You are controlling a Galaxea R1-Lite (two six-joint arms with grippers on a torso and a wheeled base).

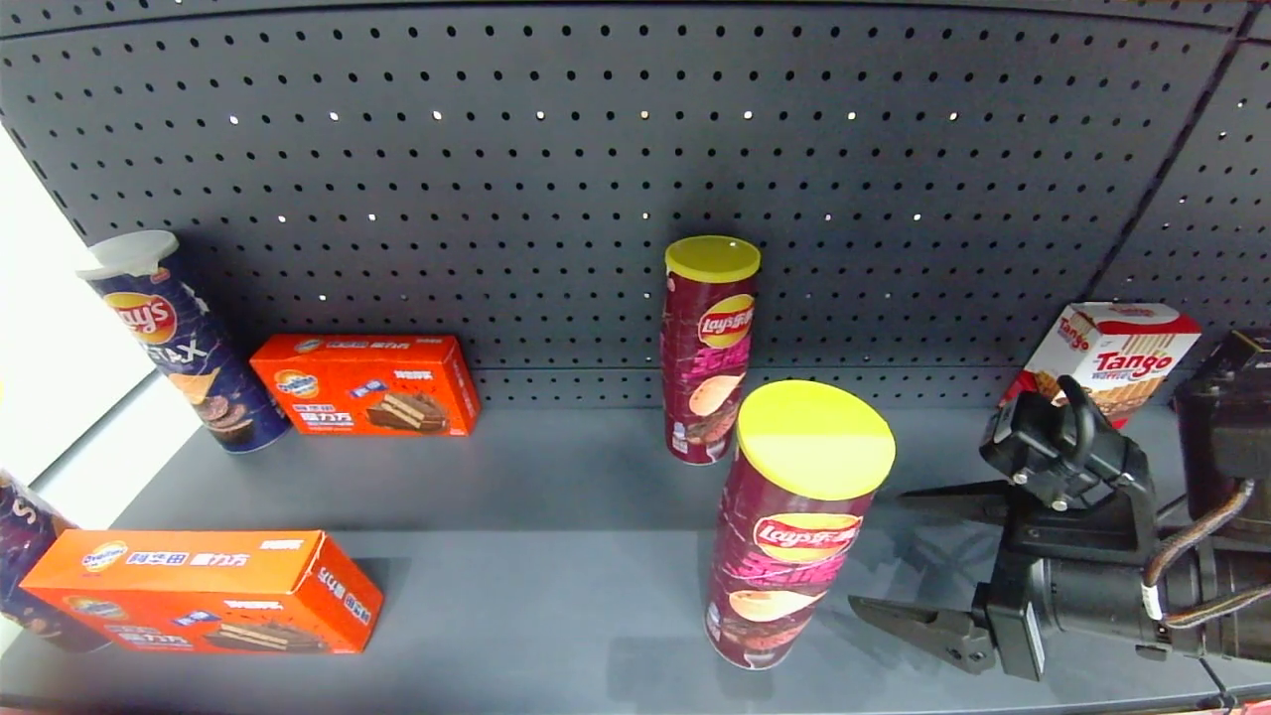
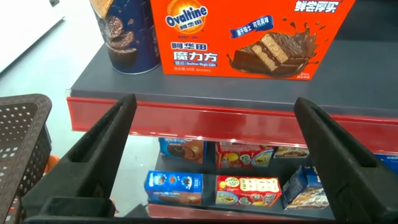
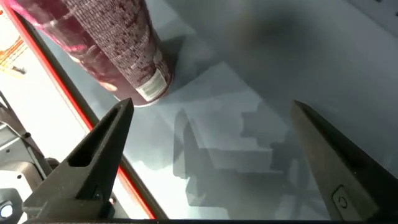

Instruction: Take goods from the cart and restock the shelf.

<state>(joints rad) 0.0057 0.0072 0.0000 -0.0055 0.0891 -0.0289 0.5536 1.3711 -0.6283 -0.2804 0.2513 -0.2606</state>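
Observation:
Near the shelf's front edge stands a maroon chips can (image 1: 794, 526) with a yellow lid, upright. A second, matching can (image 1: 707, 348) stands behind it against the pegboard. My right gripper (image 1: 879, 551) lies low over the shelf (image 1: 556, 497) just right of the front can, open, its fingers pointing at the can but apart from it. The right wrist view has the same can (image 3: 118, 43) beyond the open right gripper (image 3: 208, 109), nothing between the fingers. My left gripper (image 2: 216, 102) is open and empty in front of the shelf's red front edge (image 2: 217, 118), below an orange wafer box (image 2: 249, 37).
A blue chips can (image 1: 174, 338) and an orange box (image 1: 367, 382) stand at the back left, another orange box (image 1: 199, 591) at the front left. A white-and-red wafer box (image 1: 1112, 357) sits at the back right. A dark basket (image 2: 22, 149) and lower-shelf goods (image 2: 242, 186) lie below.

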